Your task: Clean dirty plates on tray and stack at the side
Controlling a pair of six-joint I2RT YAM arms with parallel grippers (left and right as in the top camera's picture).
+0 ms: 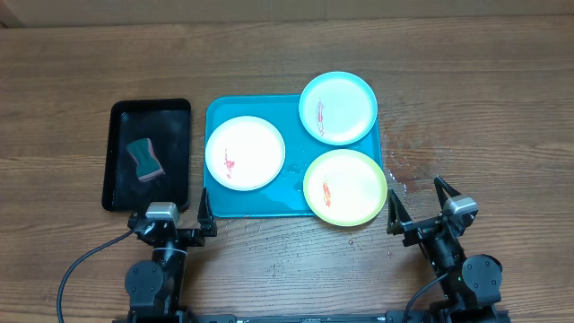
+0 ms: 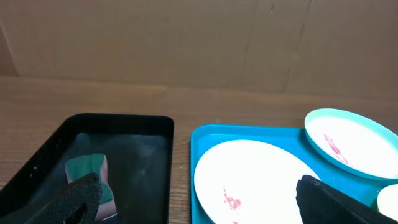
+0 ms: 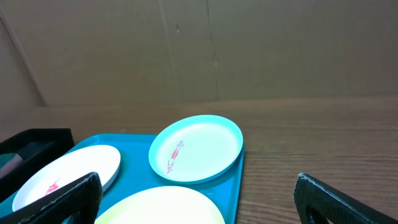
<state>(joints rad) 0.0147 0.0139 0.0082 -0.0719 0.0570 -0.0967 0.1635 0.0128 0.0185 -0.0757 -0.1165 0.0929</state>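
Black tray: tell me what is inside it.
One sponge, teal on top and reddish below, lies in the black tray. The floor around it is bare.

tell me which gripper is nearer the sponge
Left. The left gripper hangs just short of the black tray holding the sponge; the right gripper is beyond the teal tray.
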